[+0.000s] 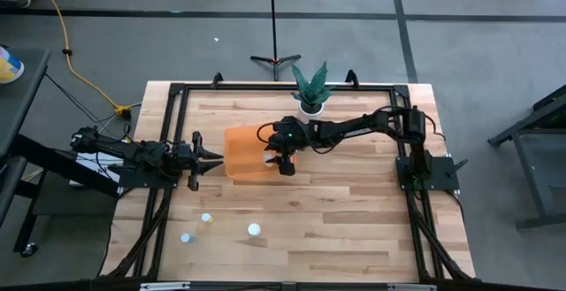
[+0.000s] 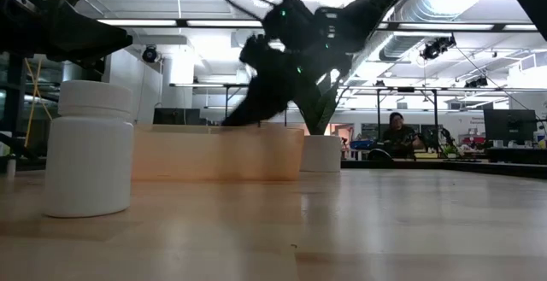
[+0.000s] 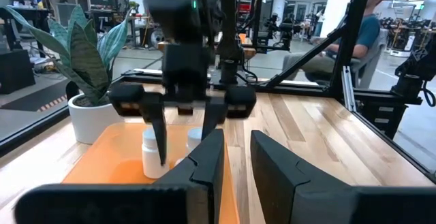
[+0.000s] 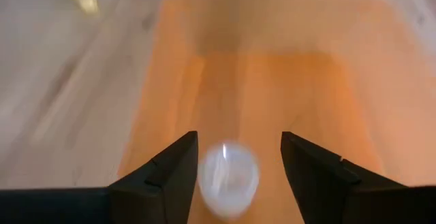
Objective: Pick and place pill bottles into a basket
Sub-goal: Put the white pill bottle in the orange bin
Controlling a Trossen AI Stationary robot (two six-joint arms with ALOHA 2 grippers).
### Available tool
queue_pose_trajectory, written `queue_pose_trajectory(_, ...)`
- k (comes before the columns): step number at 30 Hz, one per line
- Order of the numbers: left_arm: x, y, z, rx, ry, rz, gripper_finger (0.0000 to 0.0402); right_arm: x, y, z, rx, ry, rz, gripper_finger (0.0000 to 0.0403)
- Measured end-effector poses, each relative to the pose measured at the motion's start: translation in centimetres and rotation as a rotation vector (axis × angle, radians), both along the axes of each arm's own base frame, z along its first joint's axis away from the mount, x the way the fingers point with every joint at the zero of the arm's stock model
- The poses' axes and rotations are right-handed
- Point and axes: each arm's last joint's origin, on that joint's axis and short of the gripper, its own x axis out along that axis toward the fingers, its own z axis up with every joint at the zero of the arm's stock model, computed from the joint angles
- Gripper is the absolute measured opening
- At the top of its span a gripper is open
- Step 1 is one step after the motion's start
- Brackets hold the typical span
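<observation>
Orange basket (image 1: 240, 154) sits mid-table, its right end hidden under the right gripper (image 1: 284, 162), whose fingers are spread with a blurred pill bottle (image 4: 228, 178) below them, released inside the basket. Left gripper (image 1: 209, 158) waits just left of the basket, fingers parted. Three pill bottles (image 1: 254, 230) stand well apart near the front edge; a potted plant (image 1: 310, 92) stands behind the basket.

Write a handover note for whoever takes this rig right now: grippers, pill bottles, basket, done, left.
Right gripper: open above the orange basket, jaws on either side of a pill bottle there, not clamping it.
Left gripper: open, empty, waiting just beside the basket's left side.
Done: the left wrist view shows at least two bottles in the basket.
Left: three bottles on the table near the front edge, upright as far as visible.
A potted plant stands behind the basket; keep clear of it.
</observation>
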Motion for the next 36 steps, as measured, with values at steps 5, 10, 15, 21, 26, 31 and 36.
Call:
queue_pose_trajectory(5,0.0,0.0,0.0,0.0,0.0,0.0,0.0108,0.7,1.3,5.0,0.013,-0.144,0.074,0.0192)
queue_pose_trajectory(10,0.0,0.0,0.0,0.0,0.001,0.0,0.0108,1.5,6.3,5.4,0.04,-0.198,0.248,0.0181)
queue_pose_trajectory(15,0.0,0.0,0.0,0.0,0.0,0.0,0.0108,1.5,12.3,4.4,-0.054,-0.223,0.389,0.0177)
queue_pose_trajectory(21,0.0,0.0,0.0,0.0,0.0,0.0,0.0108,1.2,15.2,4.4,-0.061,-0.241,0.432,0.0204)
queue_pose_trajectory(26,0.0,0.0,0.0,0.0,0.0,0.0,0.0108,1.8,15.5,3.1,-0.037,-0.245,0.408,0.0248)
queue_pose_trajectory(31,0.0,0.0,0.0,0.0,0.0,0.0,0.0108,2.2,16.3,1.1,-0.028,-0.235,0.435,0.0265)
queue_pose_trajectory(36,0.0,0.0,0.0,-0.004,0.0,0.0,0.0108,2.2,17.6,0.5,-0.029,-0.244,0.459,0.0264)
